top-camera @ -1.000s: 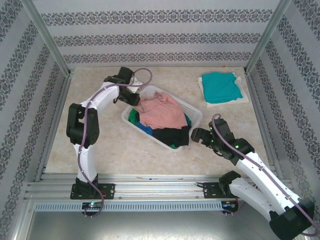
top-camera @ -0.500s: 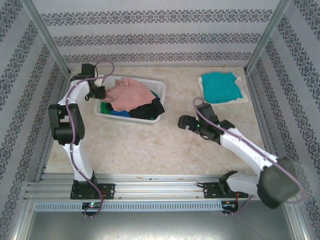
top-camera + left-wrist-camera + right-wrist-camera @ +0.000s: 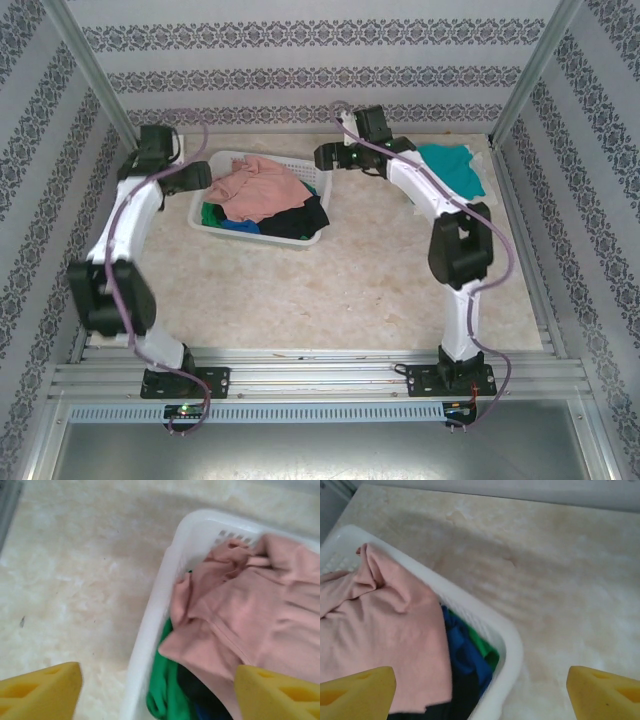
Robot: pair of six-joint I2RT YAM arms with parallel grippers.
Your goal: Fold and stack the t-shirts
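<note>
Top external view: white slotted plastic basket (image 3: 203, 218), far left of the marble-look table (image 3: 350, 290), heaped with unfolded t-shirts. The salmon-pink cloth shirt (image 3: 262, 188) lies uppermost, with a black shirt (image 3: 300, 220) below. The folded teal shirt (image 3: 458, 170) lies well apart at far right, probably the start of the stack. Left gripper (image 3: 196, 178) and right gripper (image 3: 326, 156) flank the basket, apparently placed to lift the pink shirt. Wrist views add: yellow fingers (image 3: 40, 690) spread wide on both arms, pinching nothing. A green shirt (image 3: 167, 695) and a blue shirt (image 3: 464, 655) are tucked beneath the pink.
</note>
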